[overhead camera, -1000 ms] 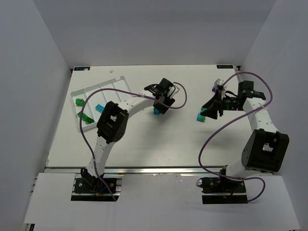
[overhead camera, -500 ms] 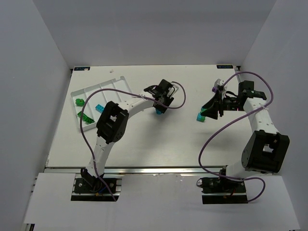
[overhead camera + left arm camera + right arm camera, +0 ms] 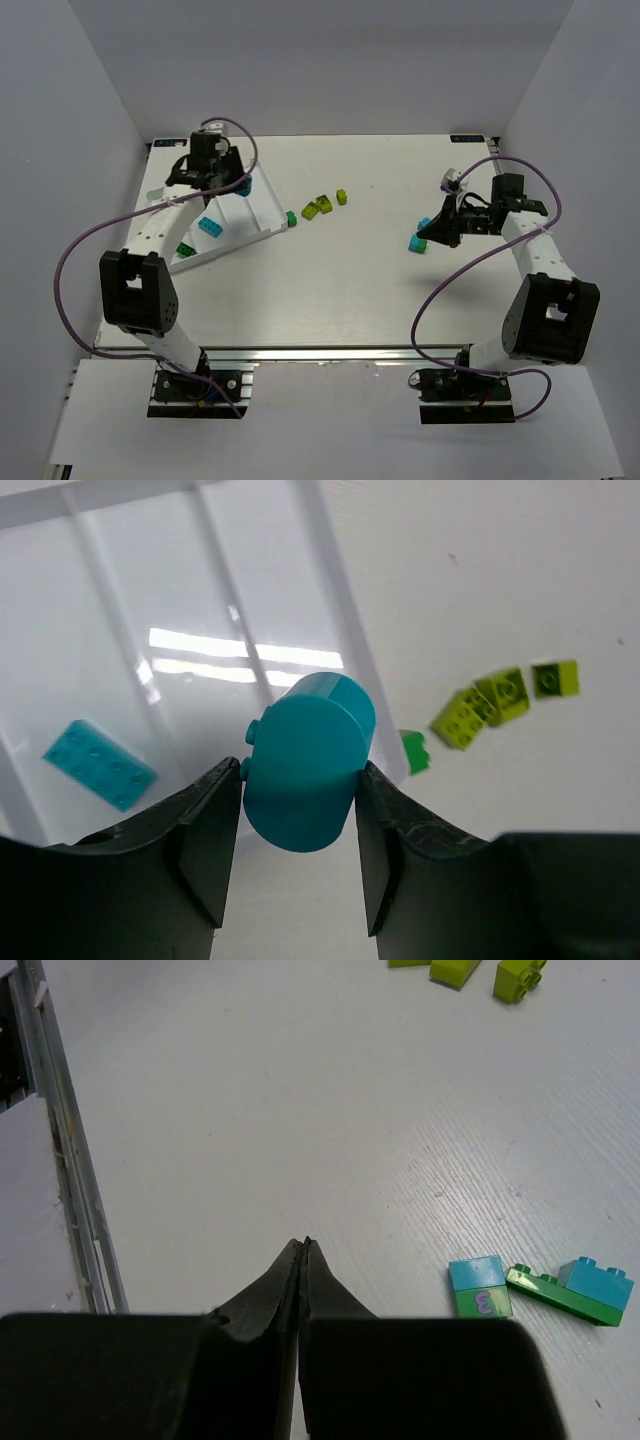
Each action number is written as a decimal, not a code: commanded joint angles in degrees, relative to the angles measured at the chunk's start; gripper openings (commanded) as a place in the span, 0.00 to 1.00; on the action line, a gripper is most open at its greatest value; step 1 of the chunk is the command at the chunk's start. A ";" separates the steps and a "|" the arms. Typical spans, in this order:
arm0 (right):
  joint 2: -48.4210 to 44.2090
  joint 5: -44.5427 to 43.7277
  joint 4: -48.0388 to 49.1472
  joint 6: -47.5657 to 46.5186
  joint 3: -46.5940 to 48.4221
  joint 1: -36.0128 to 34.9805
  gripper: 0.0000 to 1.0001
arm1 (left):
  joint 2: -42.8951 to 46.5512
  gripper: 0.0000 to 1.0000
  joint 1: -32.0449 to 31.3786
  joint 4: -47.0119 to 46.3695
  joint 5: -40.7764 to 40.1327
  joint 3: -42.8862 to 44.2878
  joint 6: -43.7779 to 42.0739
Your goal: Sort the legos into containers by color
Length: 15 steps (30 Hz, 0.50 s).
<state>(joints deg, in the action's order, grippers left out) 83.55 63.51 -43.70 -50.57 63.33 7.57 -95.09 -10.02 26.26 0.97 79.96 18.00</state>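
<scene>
In the left wrist view my left gripper (image 3: 298,770) is shut on a rounded cyan lego (image 3: 312,730), held over the white tray's compartments (image 3: 270,600). From above, that gripper (image 3: 236,181) hangs over the tray's (image 3: 262,208) far end. A cyan lego (image 3: 208,226) and a dark green lego (image 3: 185,248) lie in the tray. My right gripper (image 3: 303,1245) is shut with nothing in it, well above the table. A cyan-and-green lego (image 3: 480,1287) and a green plate with a cyan piece (image 3: 570,1293) lie at the right of its wrist view.
Three yellow-green legos (image 3: 318,207) (image 3: 341,196) and a small dark green one (image 3: 291,217) lie on the table just right of the tray. The right gripper (image 3: 427,231) hangs near the cyan-green pair (image 3: 417,243). White walls enclose the table on three sides.
My left arm has swung from the table's middle back to the tray with the cyan lego in its jaws, uncovering the yellow-green legos. The right gripper has shut on nothing.
</scene>
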 commanded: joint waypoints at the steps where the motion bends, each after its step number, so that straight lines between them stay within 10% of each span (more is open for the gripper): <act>1: -2.25 -1.01 5.64 4.33 -0.84 -0.98 0.00 | -0.53 0.00 3.68 2.57 -2.73 -2.00 3.27; 15: -0.93 -5.76 7.93 6.27 0.30 -1.16 0.16 | -18.80 0.00 12.48 7.13 -15.91 15.74 3.01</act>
<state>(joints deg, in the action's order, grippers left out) 83.31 58.72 -37.34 -45.19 62.57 6.57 -113.54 1.45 31.81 -11.29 91.29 21.04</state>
